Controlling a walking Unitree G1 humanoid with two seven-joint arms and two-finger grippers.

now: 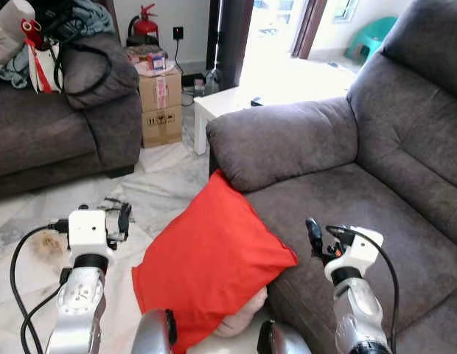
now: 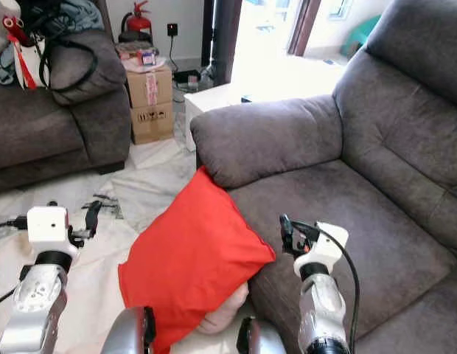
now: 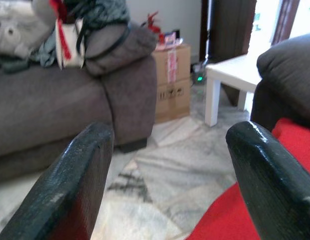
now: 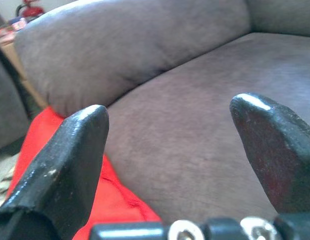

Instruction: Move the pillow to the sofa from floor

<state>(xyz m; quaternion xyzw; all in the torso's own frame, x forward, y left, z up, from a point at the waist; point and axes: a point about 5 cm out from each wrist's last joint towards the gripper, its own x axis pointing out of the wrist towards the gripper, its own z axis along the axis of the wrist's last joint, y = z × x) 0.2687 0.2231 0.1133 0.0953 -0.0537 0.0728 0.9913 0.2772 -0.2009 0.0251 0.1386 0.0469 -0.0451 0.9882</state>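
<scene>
A red pillow (image 1: 206,265) stands on its corner on the marble floor, leaning against the front of the grey sofa (image 1: 339,199) just below its armrest (image 1: 280,140). My left gripper (image 3: 172,131) is open and raised left of the pillow, over the floor; one black finger (image 1: 124,218) shows beside its white wrist. Right of the pillow, my right gripper (image 4: 172,107) hovers open above the front of the sofa seat, with nothing between its fingers (image 1: 313,232). The red pillow (image 4: 102,200) lies just beside it.
A second grey sofa (image 1: 59,133) piled with bags stands at the left. Stacked cardboard boxes (image 1: 161,107) and a white side table (image 1: 221,103) sit behind the armrest. Something pale pink (image 1: 243,317) lies under the pillow. Open floor (image 1: 162,184) stretches between the sofas.
</scene>
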